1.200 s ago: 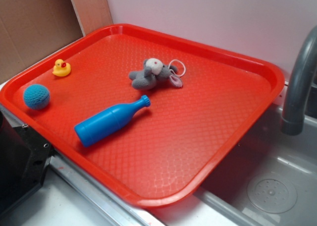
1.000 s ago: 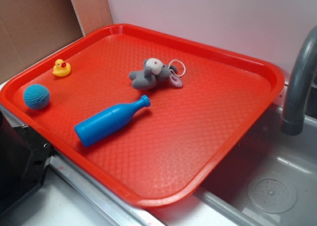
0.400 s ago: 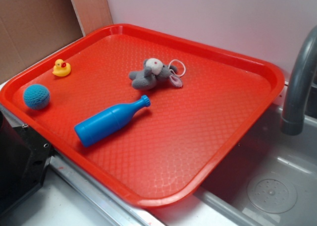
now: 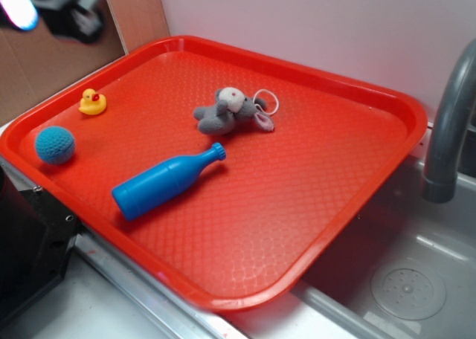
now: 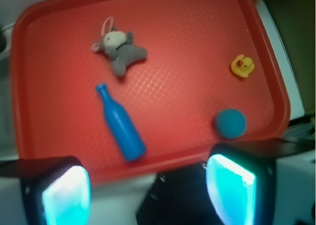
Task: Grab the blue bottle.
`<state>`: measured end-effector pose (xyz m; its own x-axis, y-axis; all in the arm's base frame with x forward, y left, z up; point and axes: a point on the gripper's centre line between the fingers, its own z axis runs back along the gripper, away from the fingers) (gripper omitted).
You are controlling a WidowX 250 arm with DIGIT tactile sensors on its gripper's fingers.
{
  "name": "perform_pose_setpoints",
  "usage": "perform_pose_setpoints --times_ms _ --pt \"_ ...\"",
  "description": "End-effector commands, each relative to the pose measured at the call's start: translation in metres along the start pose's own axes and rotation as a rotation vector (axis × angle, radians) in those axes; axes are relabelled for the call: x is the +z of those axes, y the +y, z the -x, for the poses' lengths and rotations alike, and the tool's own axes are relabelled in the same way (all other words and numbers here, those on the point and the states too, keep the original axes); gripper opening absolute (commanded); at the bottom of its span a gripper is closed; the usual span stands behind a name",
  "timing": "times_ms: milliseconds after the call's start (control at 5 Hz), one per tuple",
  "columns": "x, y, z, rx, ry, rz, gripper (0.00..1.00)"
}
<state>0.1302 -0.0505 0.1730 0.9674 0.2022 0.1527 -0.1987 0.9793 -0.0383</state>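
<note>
The blue bottle [image 4: 166, 181] lies on its side near the front left of the red tray [image 4: 357, 94], cap pointing to the back right. In the wrist view the blue bottle [image 5: 120, 123] lies lengthwise below and ahead of the jaws. My gripper [image 4: 52, 8] is a blurred shape at the top left corner of the exterior view, high above and well apart from the bottle. From the wrist view the gripper [image 5: 148, 190] is open, its two cyan-lit fingers wide apart with nothing between them.
A grey plush mouse [image 4: 232, 111] lies behind the bottle. A teal crocheted ball [image 4: 55, 145] and a yellow duck [image 4: 92, 102] sit at the tray's left. A grey faucet [image 4: 450, 123] and sink [image 4: 401, 279] are on the right. A black block [image 4: 30, 242] stands front left.
My gripper has come into the exterior view at the top left corner. The bottle and the other toys have not moved.
</note>
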Motion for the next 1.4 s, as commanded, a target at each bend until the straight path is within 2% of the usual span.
perform_pose_setpoints --times_ms 0,200,400,600,800,1000,1200 --pt "-0.062 -0.019 -0.002 -0.088 0.027 0.049 1.0" --pt "-0.084 -0.02 0.003 -0.15 0.103 0.052 1.0" --pt "-0.113 -0.025 0.001 -0.162 0.144 -0.022 1.0" --pt "-0.144 -0.029 -0.003 -0.189 0.189 -0.044 1.0" --pt "-0.158 -0.042 -0.001 -0.259 0.202 0.006 0.92" --pt "-0.158 -0.038 -0.002 -0.215 0.186 0.004 0.0" --pt "-0.154 -0.033 -0.011 -0.19 0.191 0.01 0.0"
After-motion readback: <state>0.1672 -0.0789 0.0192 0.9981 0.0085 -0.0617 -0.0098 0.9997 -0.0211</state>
